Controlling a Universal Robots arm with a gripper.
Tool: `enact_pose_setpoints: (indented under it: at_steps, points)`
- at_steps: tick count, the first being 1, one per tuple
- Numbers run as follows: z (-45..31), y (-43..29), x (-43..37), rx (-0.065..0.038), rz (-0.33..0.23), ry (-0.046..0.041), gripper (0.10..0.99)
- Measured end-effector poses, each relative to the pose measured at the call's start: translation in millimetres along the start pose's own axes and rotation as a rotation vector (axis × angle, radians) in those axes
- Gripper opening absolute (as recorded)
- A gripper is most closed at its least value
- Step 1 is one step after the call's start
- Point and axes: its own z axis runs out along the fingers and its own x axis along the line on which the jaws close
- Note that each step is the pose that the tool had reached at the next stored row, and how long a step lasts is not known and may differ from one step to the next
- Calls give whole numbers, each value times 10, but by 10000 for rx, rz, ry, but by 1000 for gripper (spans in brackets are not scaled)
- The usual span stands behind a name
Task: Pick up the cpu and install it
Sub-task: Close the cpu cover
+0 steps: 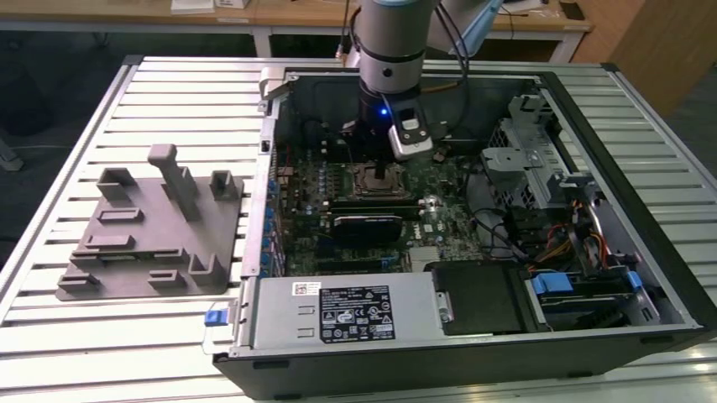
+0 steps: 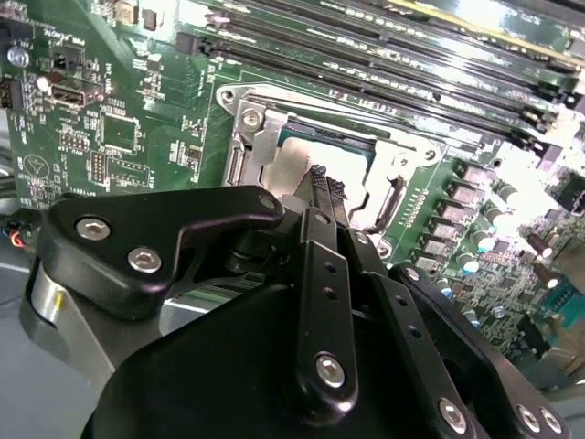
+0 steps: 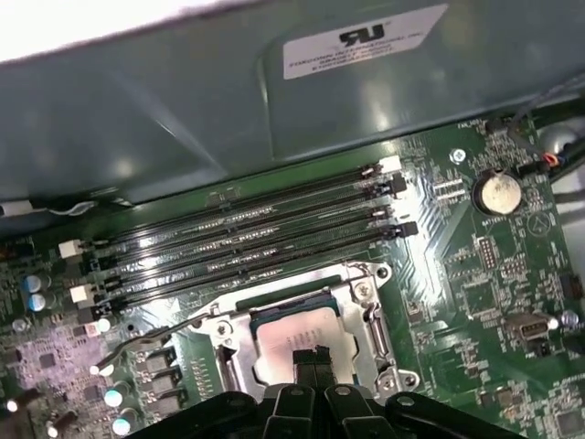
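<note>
Holds jaws clenched, tips together with nothing between, right above the cpu (image 3: 288, 331), lying flat in the motherboard socket (image 3: 370, 320). Finds the grey fixture (image 1: 146, 243) on the worktop (image 1: 112, 353), nine o'clock of the open case (image 1: 448, 369) in the exterior view.

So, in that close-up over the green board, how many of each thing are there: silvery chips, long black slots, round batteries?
cpu: 1
long black slots: 4
round coin battery: 1
Total: 6
</note>
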Motion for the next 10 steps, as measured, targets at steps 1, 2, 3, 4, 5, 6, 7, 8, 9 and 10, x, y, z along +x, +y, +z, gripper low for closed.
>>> enact_pose_setpoints:
  at_steps: [1,2,3,4,5,6,7,8,9,10]
  points:
    - [1,1,-2,-4,-118,2,106]
    - [2,1,-2,-7,-248,4,106]
    - [2,1,-2,-13,-391,6,106]
    - [3,2,-3,-19,-547,8,106]
    - [3,2,-3,-25,-724,11,106]
    - [3,1,-3,-29,-892,14,106]
    - [3,1,-3,-34,-1065,18,106]
    - [3,1,-3,-41,-1249,20,106]
    - [3,1,-3,-45,-1431,23,106]
    - [3,1,-3,-52,-1609,26,106]
